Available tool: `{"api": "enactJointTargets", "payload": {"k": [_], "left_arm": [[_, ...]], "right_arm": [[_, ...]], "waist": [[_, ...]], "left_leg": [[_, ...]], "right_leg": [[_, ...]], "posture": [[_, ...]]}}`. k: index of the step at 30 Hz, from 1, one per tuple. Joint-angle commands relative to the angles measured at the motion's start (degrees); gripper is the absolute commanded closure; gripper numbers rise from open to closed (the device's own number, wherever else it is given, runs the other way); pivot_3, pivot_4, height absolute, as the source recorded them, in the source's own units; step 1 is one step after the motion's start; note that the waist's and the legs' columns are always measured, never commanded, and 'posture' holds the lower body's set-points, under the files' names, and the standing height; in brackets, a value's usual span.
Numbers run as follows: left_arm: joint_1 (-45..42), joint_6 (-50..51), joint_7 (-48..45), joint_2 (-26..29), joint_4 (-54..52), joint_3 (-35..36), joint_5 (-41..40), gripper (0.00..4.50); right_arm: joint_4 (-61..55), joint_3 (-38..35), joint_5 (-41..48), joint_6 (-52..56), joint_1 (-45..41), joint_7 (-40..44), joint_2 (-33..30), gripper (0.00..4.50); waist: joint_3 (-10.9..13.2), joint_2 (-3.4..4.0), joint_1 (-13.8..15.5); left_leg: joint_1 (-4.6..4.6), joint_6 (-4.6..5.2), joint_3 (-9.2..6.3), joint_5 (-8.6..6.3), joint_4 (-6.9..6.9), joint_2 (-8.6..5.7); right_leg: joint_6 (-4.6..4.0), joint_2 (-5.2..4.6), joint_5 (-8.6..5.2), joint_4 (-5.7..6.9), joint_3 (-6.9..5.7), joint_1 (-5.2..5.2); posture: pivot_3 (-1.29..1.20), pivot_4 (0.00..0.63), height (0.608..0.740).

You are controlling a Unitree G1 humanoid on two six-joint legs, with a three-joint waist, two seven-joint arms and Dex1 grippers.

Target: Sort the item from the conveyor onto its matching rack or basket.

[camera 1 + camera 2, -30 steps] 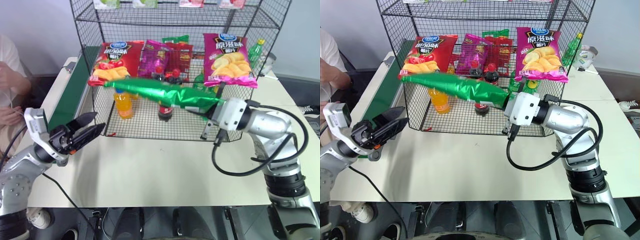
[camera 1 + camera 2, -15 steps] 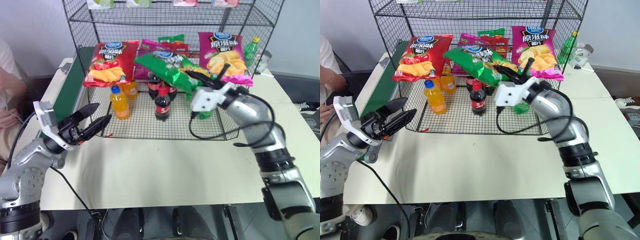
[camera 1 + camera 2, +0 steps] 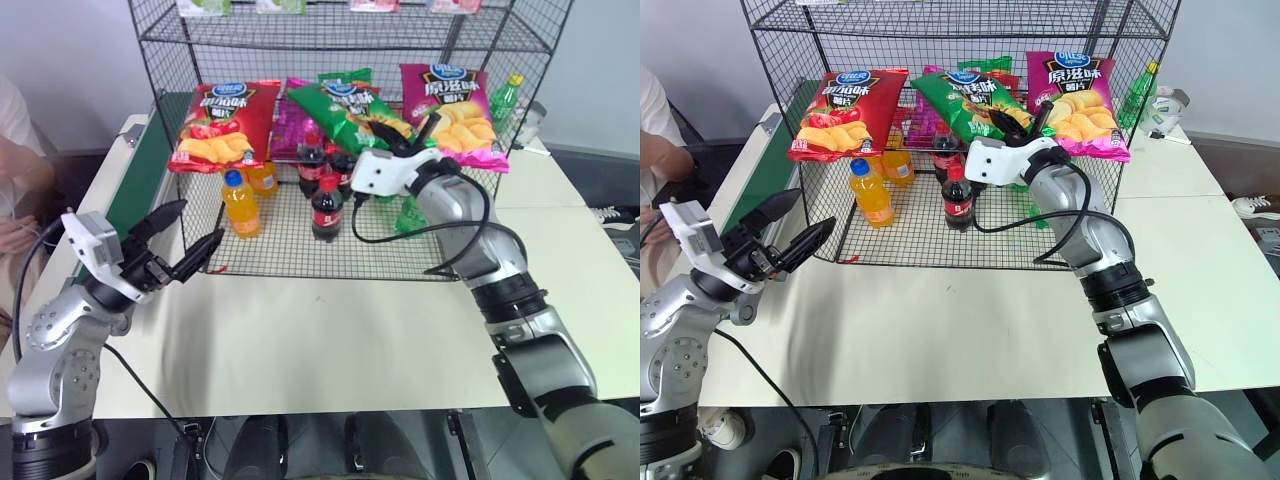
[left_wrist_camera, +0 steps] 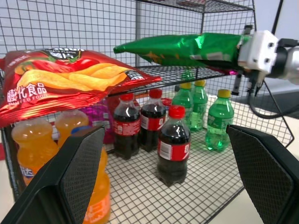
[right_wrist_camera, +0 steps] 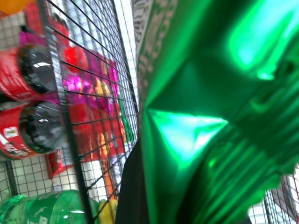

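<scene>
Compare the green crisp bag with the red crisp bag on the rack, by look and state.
The glossy green crisp bag is clamped at one end by the right gripper; the glossy red crisp bag lies free on the black wire rack. The green bag is held between the red and magenta bags; the red one sits at the shelf's left end. Both picture yellow chips.

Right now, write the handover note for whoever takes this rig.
Right gripper: shut on the green crisp bag, holding it over the rack's chip tier, between the red crisp bag and the magenta crisp bag.
Left gripper: open, empty, hovering at the rack's front left corner, beside the conveyor.
Done: bag lifted off the conveyor and brought to the rack.
Left: lay it on the tier, release, withdraw the arm.
</scene>
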Motion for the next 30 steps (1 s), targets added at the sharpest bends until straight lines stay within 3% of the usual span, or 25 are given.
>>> {"api": "enactJointTargets", "payload": {"k": [1,12,15,19,30], "left_arm": [[0.4,-1.4,0.4,-0.2,-2.1,0.8,-0.6,0.06],[0.0,-1.7,0.7,-0.9,-1.6,-0.7,-0.3,0.06],[0.0,-1.7,0.9,-1.1,-1.7,-1.0,-0.3,0.00],[0.4,-1.7,1.0,-1.3,-1.9,-1.6,0.1,0.00],[0.8,-2.8,1.0,-2.1,-1.4,-2.4,1.5,0.00]], "right_arm": [[-0.7,-0.1,-0.8,1.8,-2.2,-2.4,0.6,4.50],[1.3,0.5,2.9,4.5,-3.0,-1.7,3.7,4.50],[1.7,-0.3,5.3,4.6,-3.4,-1.4,4.5,3.43],[1.2,0.6,7.0,3.7,-4.3,-0.9,5.3,1.56],[-3.5,-1.2,16.8,2.7,-5.0,1.3,10.4,1.56]], "waist": [[0.0,0.00,0.0],[0.0,0.00,-0.1],[0.0,0.00,0.0],[0.0,-0.01,-0.1],[0.0,-0.02,0.1]], "left_leg": [[0.00,0.00,0.00,0.00,0.00,0.00],[-0.02,0.12,0.00,-0.06,0.01,0.00],[-0.03,0.11,0.00,-0.06,0.02,0.01],[-0.03,0.13,0.00,-0.07,0.07,0.00],[-0.30,0.06,0.03,-0.01,0.14,-0.01]], "right_leg": [[0.00,0.00,0.00,0.00,0.00,0.00],[0.00,0.01,0.00,0.05,0.00,-0.04],[0.00,0.03,0.00,0.10,0.01,-0.08],[0.00,0.01,0.00,0.15,0.01,-0.07],[0.00,0.01,0.00,0.59,0.08,-0.56]], "posture": [[0.00,0.150,0.739],[0.00,0.150,0.739],[0.00,0.150,0.739],[0.00,0.150,0.739],[0.00,0.150,0.739]]}}
